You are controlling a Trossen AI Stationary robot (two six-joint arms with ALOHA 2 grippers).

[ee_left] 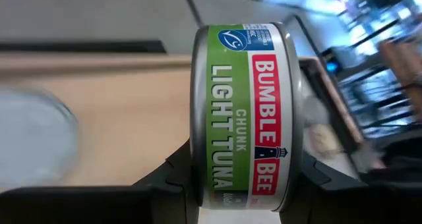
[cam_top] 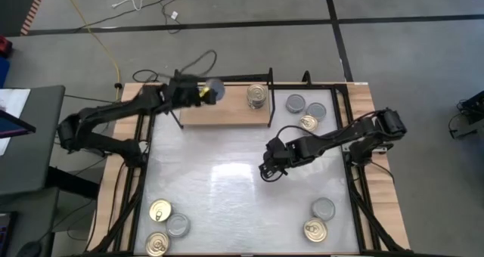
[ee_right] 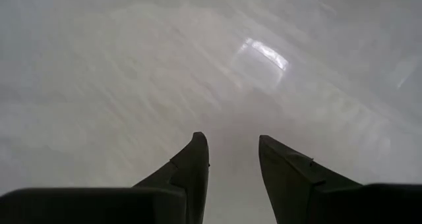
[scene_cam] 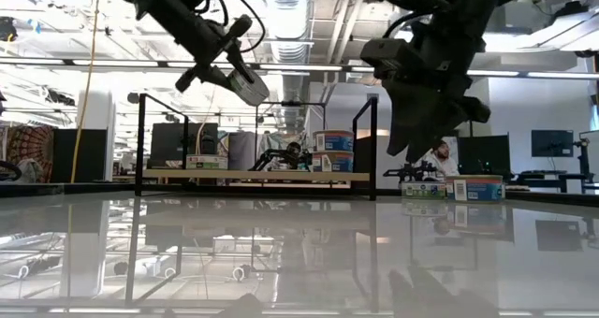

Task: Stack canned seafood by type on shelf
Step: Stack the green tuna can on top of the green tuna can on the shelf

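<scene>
My left gripper [cam_top: 206,91] hangs above the left part of the wooden shelf [cam_top: 223,115], shut on a tuna can [ee_left: 245,112] with a green and red label. In the low view this can [scene_cam: 245,82] is tilted and well above the board [scene_cam: 253,175]. A short stack of cans [cam_top: 257,96] stands on the shelf's right part. My right gripper [cam_top: 271,170] stands open over the white tabletop's middle, and nothing lies between its fingers [ee_right: 192,165]. My left gripper pinches the can between its two fingers, one finger [ee_left: 177,174] on each flat end [ee_left: 196,118], so the labelled side wall faces the wrist camera. The fingers come from the table's left, slanting slightly down. The can is lifted clear of the shelf, tipped on edge.
Three cans [cam_top: 306,111] lie on the table just right of the shelf. Three more [cam_top: 162,227] lie at the near left corner and two [cam_top: 319,219] at the near right. The shelf's black wire frame [scene_cam: 373,145] rises at its ends.
</scene>
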